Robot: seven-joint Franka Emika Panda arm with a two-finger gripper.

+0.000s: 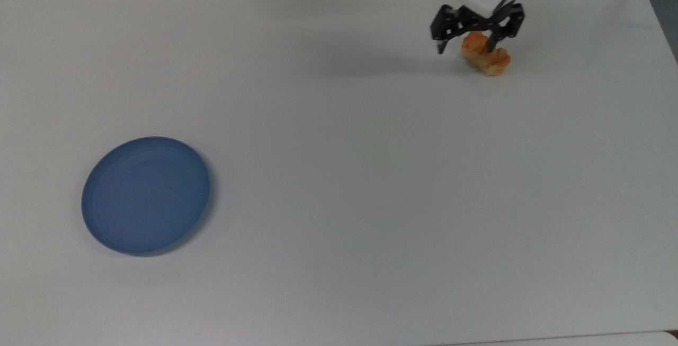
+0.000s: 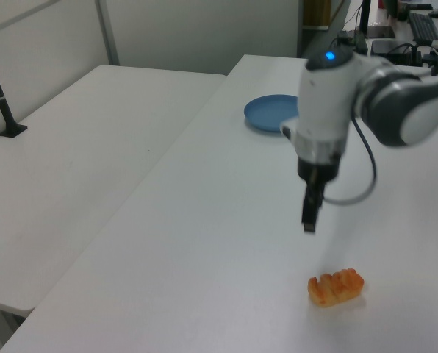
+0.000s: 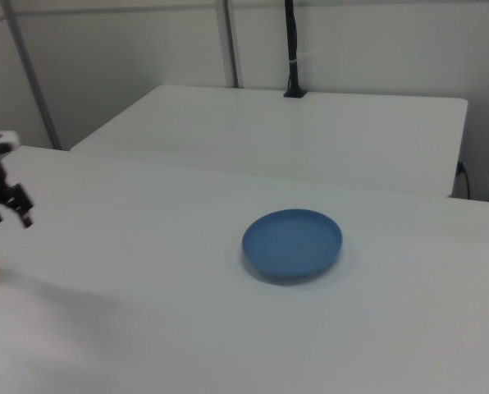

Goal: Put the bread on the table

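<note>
Pincer (image 1: 465, 48): spread, holding nothing, raised above the surface (image 1: 339, 176).
Bread (image 2: 336, 287): lay on the surface near the top view's far right, below the pincer, untouched.
Plate (image 1: 145, 194): blue, well apart, at the top view's left.

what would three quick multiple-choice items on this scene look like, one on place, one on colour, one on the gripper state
1. Where does the bread lie?
A. on the plate
B. on the table
C. in the gripper

2. What colour is the plate?
A. blue
B. red
C. green

3. How is the gripper?
A. shut on the bread
B. shut, empty
C. open, empty

Answers: 1 B, in the left view the bread rests on the white top, far from the plate. 2 A, the round plate is blue. 3 C, the fingers are spread and it hangs above the bread, apart from it.
</note>
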